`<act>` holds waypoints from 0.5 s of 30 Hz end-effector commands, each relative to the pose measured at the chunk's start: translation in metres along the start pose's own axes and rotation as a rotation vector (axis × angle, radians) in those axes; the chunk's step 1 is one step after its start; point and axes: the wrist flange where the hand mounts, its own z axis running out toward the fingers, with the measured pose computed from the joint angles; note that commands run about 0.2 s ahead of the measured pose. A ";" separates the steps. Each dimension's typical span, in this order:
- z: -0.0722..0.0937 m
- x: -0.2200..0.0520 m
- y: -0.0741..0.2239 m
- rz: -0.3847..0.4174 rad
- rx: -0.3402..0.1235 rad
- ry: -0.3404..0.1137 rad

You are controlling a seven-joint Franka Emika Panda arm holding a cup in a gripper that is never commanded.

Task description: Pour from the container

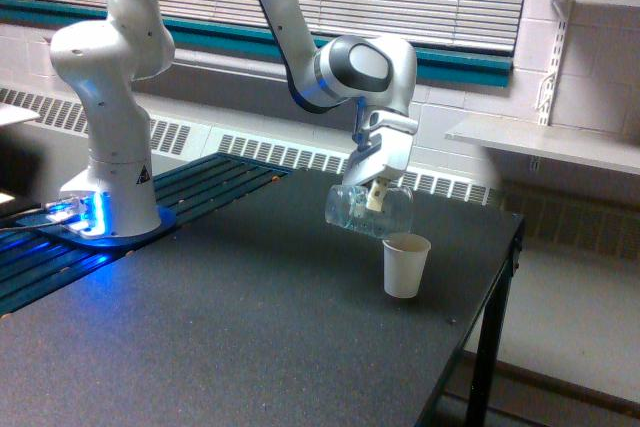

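In the exterior view the container (368,210), a clear plastic cup, hangs tipped on its side with my gripper (377,192) shut on it. Its mouth points toward the view's right and down, just above and left of a white paper cup (405,265) standing upright on the black table (230,347). The container looks see-through with no bits showing inside it. The container does not touch the paper cup; a small gap separates them.
The arm's white base (108,147) stands at the view's left on a blue-lit mount. The table's right edge (500,287) runs close past the paper cup. A white shelf (545,142) juts from the wall at the view's right.
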 end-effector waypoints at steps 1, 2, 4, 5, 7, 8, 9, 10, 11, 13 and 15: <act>-0.005 0.003 0.015 0.027 0.017 0.004; -0.005 0.003 0.017 0.033 0.023 0.004; -0.007 0.002 0.020 0.043 0.034 0.008; -0.008 0.002 0.023 0.049 0.040 0.009; -0.009 -0.001 0.027 0.059 0.051 0.011; -0.009 -0.001 0.029 0.063 0.056 0.011; -0.009 -0.003 0.032 0.068 0.061 0.012; -0.010 -0.004 0.034 0.073 0.066 0.012; -0.009 -0.005 0.037 0.080 0.073 0.012; -0.008 -0.007 0.045 0.097 0.087 0.009; -0.007 -0.010 0.053 0.116 0.098 0.008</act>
